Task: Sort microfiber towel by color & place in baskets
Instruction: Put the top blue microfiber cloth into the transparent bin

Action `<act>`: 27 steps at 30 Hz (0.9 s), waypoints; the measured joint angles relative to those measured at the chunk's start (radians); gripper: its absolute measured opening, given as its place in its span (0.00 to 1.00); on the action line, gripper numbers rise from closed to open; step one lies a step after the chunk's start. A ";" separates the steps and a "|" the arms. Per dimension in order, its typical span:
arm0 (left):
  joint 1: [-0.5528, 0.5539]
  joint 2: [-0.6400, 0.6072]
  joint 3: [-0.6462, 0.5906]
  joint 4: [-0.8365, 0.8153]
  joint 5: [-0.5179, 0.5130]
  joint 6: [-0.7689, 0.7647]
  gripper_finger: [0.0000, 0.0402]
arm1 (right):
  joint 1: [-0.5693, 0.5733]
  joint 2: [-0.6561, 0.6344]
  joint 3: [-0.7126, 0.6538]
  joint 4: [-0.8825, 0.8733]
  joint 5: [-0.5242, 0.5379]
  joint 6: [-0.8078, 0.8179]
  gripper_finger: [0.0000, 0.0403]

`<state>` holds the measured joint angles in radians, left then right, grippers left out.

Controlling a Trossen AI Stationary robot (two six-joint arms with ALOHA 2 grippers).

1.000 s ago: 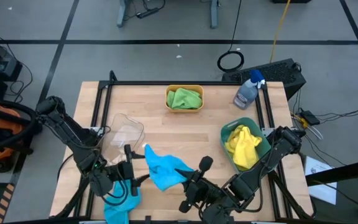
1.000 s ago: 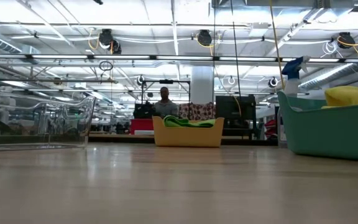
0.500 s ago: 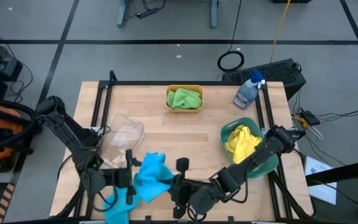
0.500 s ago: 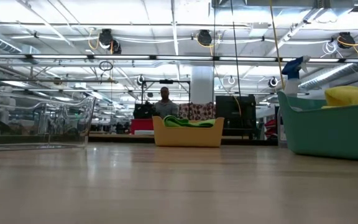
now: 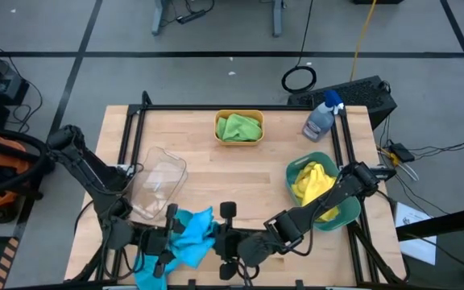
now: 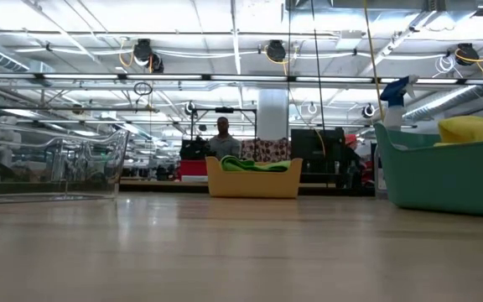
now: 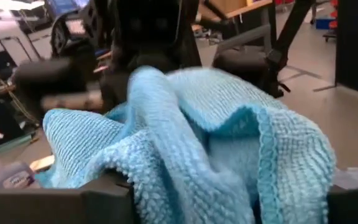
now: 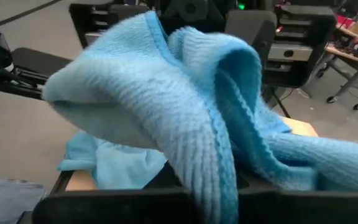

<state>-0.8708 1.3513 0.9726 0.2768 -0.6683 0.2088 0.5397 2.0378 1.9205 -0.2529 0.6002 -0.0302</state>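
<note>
From above, the green cloths (image 5: 239, 126) already lie in the orange-yellow basket (image 5: 218, 121) at the far side of the table (image 5: 240, 169), and the yellow cloths (image 5: 312, 187) fill the teal basket (image 5: 295, 167) on the right, so two colours look done. The clear basket (image 5: 158, 183) on the left is empty, and it seems meant for the blue ones. A blue cloth (image 5: 192, 237) hangs between the two hands at the near edge, with the left hand (image 5: 166, 242) at its left side and the right hand (image 5: 225, 242) at its right; a second patch of blue (image 5: 149, 276) sits at the table's near edge, left of centre, though I cannot tell whether it lies on the table or hangs off it. At table height, neither arm shows; the three baskets and a spray bottle stand in view, green cloth peeking over the far one and yellow over the teal one. The left wrist camera shows the blue cloth (image 7: 197, 143) bunched across that hand's fingers, but whether they have closed on it cannot be told. The right wrist camera shows the same cloth (image 8: 185, 112) draped over the right hand, which is clamped on it. What remains, by my reading, is carrying both blue cloths into the clear basket.
</note>
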 joint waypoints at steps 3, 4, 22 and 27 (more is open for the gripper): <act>0.002 0.021 0.000 0.056 0.008 0.038 0.47 | -0.005 0.009 -0.001 -0.007 -0.011 0.000 0.03; 0.002 0.027 0.000 0.076 0.008 0.050 0.46 | -0.006 0.015 -0.001 -0.003 -0.012 0.002 0.03; -0.011 0.011 0.000 -0.030 -0.048 0.072 0.04 | 0.040 0.021 -0.001 -0.070 0.111 0.098 0.38; -0.044 -0.047 0.000 -0.179 -0.157 -0.017 0.04 | 0.080 0.019 -0.001 -0.216 0.274 0.142 0.43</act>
<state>-0.9148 1.3043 0.9726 0.0980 -0.8248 0.1913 0.6200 2.0571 1.9198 -0.4685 0.8738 0.1117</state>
